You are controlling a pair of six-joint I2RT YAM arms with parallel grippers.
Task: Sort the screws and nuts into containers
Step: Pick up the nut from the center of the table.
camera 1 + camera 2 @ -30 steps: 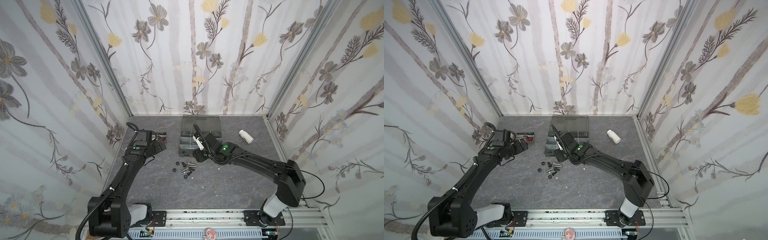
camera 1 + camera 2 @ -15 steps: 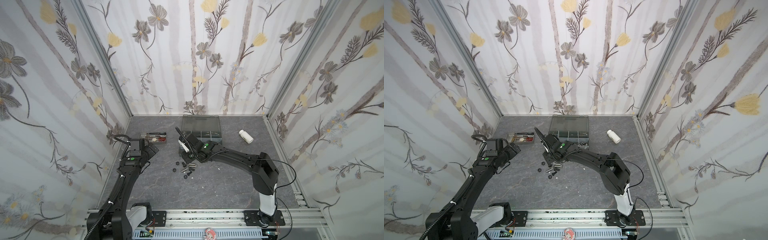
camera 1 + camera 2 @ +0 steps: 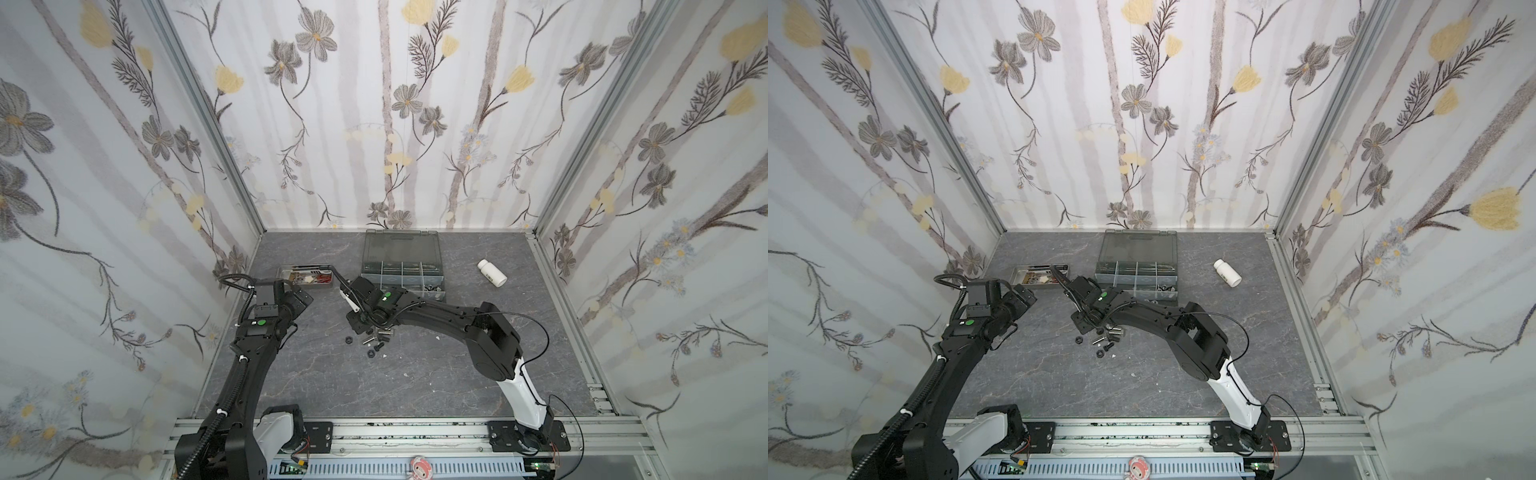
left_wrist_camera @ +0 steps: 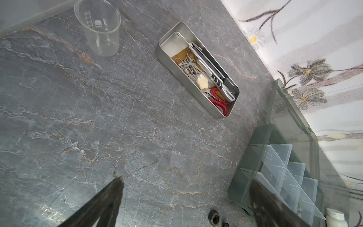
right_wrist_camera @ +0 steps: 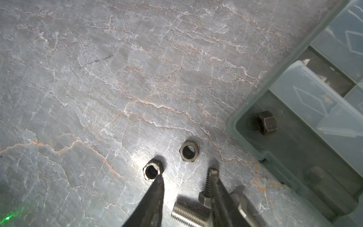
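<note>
The grey desk (image 3: 415, 374) was the biggest thing there. Two black arms, the left arm (image 3: 249, 365) and the right arm (image 3: 457, 324), reached over it from the near edge. At the back sat the dark grey box (image 3: 392, 268), its smoky lid (image 3: 401, 245) tipped up, with pale walls splitting it into little compartments (image 4: 279, 151). Left of the box lay a steel tray (image 4: 172, 42) holding red scissors (image 4: 219, 100) and other tools. A clear cup (image 4: 100, 29) stood on the desk near the tray, and a white bottle (image 3: 491, 272) lay on its side right of the box, well apart from it. The left hand (image 4: 186, 181) hung over bare desk near the tray, its fingers (image 4: 106, 200) spread wide with nothing in them. The right hand (image 5: 186, 174) was down at the desk, just in front of the box's left corner, among loose screws (image 3: 384, 332) and nuts (image 3: 349, 340). Its fingers were partly closed, with a gap between them. A thick silver screw (image 5: 189, 216) lay in that gap, but it was half out of the picture, so I could not tell if the hand was squeezing it. A thin black screw (image 5: 208, 184) lay against one finger. The other fingertip touched a black nut (image 5: 151, 171), and a second black nut (image 5: 189, 151) lay just past the tips. One dark six-sided piece (image 5: 265, 122) sat in the box's corner compartment, and a few small bits (image 3: 432, 286) sat in its front right compartment.
</note>
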